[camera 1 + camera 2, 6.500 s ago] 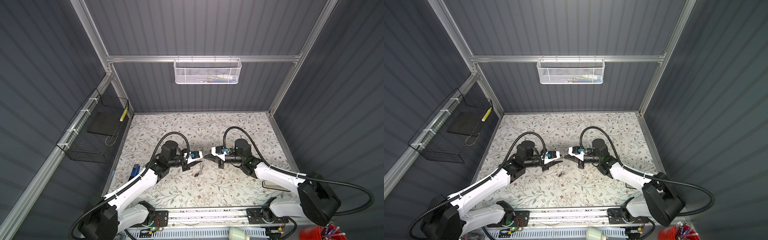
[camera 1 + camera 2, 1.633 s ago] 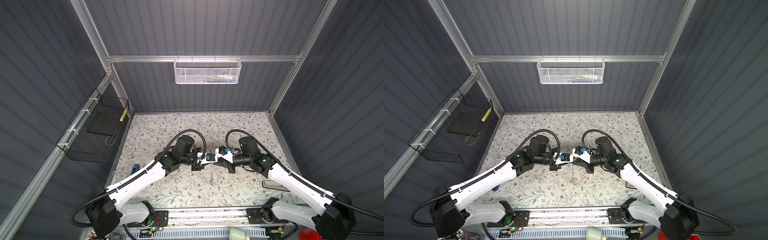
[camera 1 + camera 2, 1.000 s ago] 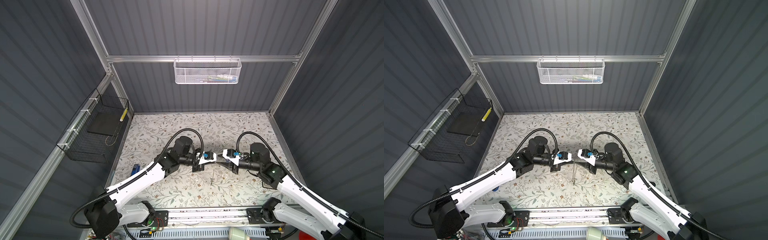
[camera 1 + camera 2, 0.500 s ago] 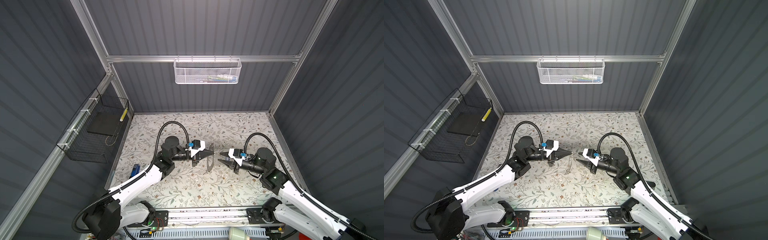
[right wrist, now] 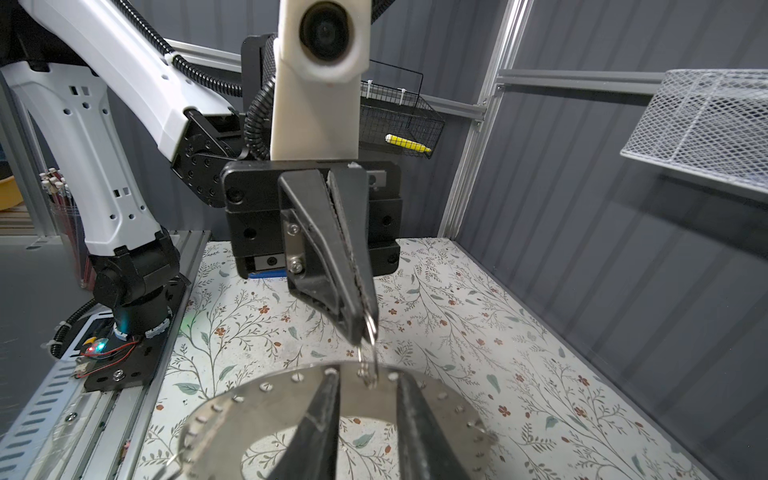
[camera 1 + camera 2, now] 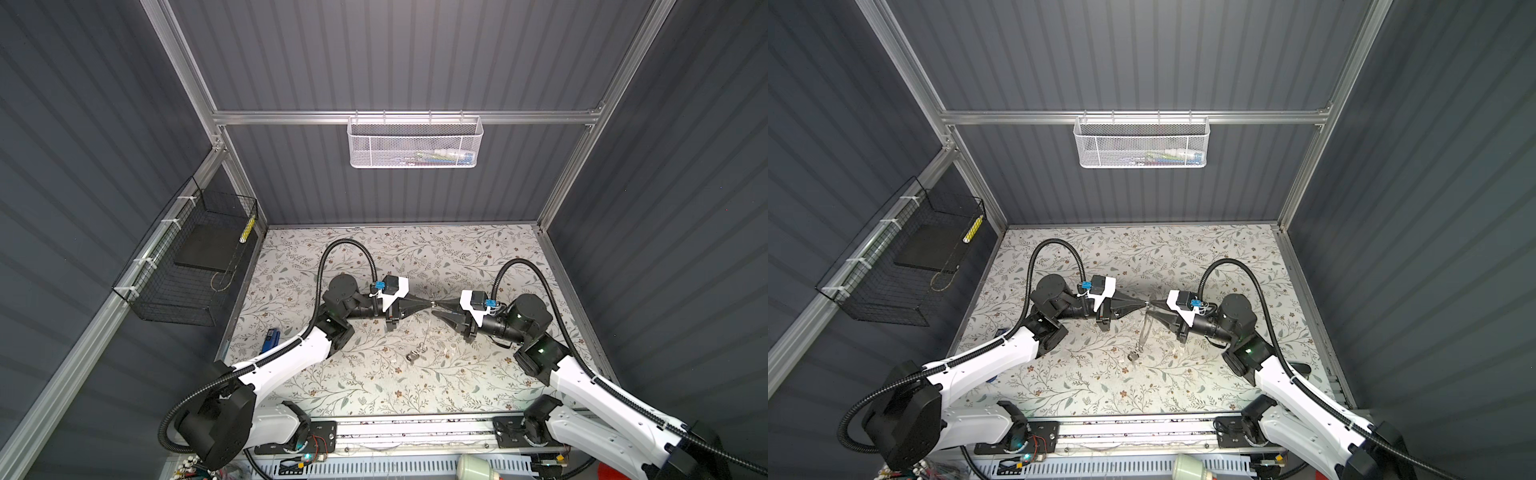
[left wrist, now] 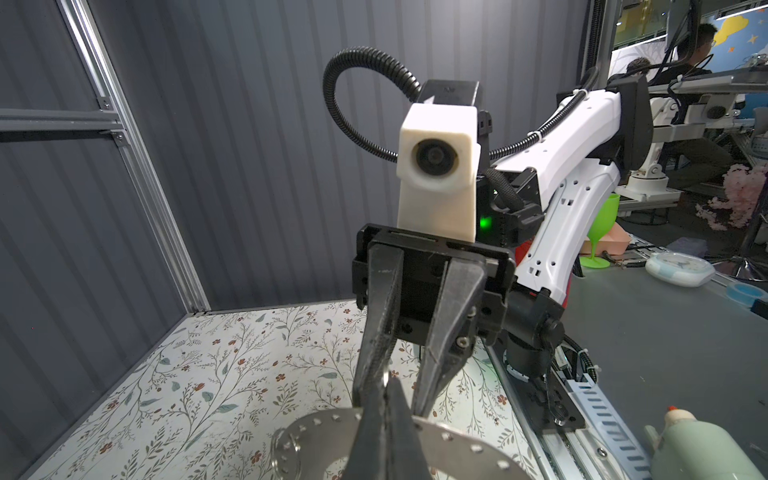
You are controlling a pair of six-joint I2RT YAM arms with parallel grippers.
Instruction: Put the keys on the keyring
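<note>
The left gripper (image 5: 362,336) is clenched on a small wire loop (image 5: 375,361) hooked into the rim of the keyring (image 5: 257,401), which is hung below its tip. The right gripper (image 5: 366,376) is part-open, its tips set either side of that loop, with nothing grasped. The closing is best centred on the loop and done gently, so the ring is not set swinging.

A small silvery piece, probably one of the keys (image 6: 412,356), hangs from the lower part of the keyring, beneath both tips. Beyond and above them, blurred items are held in a white mesh basket (image 6: 374,145). Outside the left arm, a dark slab (image 6: 203,249) and a yellow stick (image 6: 247,228) are held in a black wire basket (image 6: 166,291).
</note>
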